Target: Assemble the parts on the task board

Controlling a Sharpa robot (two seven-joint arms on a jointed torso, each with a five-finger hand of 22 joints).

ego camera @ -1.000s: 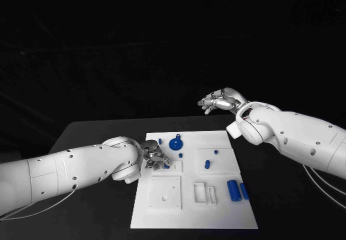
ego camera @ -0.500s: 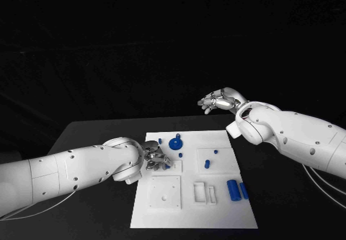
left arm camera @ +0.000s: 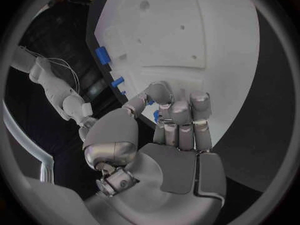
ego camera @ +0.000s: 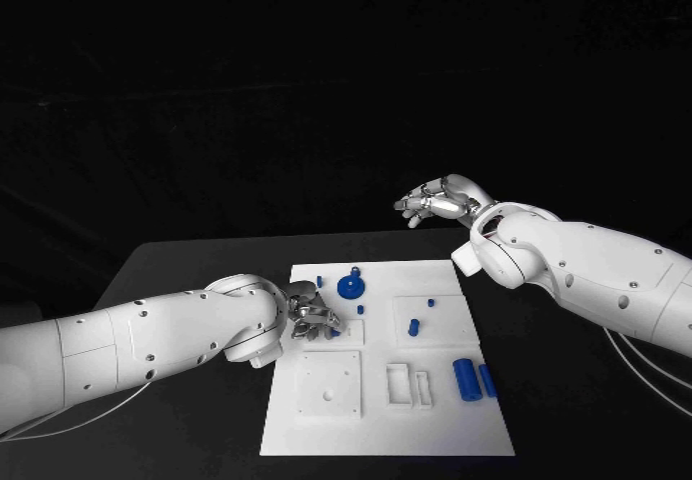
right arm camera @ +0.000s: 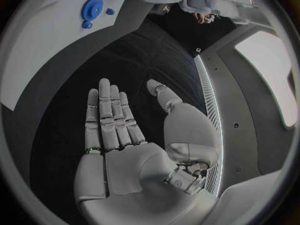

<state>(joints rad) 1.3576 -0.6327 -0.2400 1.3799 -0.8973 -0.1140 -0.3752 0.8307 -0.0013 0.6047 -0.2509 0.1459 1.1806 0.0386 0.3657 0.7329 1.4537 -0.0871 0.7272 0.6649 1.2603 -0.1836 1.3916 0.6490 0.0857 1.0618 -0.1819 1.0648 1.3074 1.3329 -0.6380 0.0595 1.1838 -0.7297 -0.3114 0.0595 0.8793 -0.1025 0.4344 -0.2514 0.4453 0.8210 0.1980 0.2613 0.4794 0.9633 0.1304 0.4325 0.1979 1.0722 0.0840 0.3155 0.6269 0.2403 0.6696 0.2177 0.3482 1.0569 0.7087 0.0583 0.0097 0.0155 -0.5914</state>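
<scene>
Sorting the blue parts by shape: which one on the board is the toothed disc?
The blue gear near the task board's far edge; the other blue parts are pegs or cylinders.

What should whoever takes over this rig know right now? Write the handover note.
Left robot hand: at the task board's left edge, fingers closed round a small blue part.
Right robot hand: raised beyond the board's far right corner, open, holding nothing.
Board: blue gear near the far edge, two small blue pegs mid-right, two blue cylinders lying side by side on the right.
Done: cannot tell what is seated.
Left: place the held part, then probably the cylinders.
</scene>
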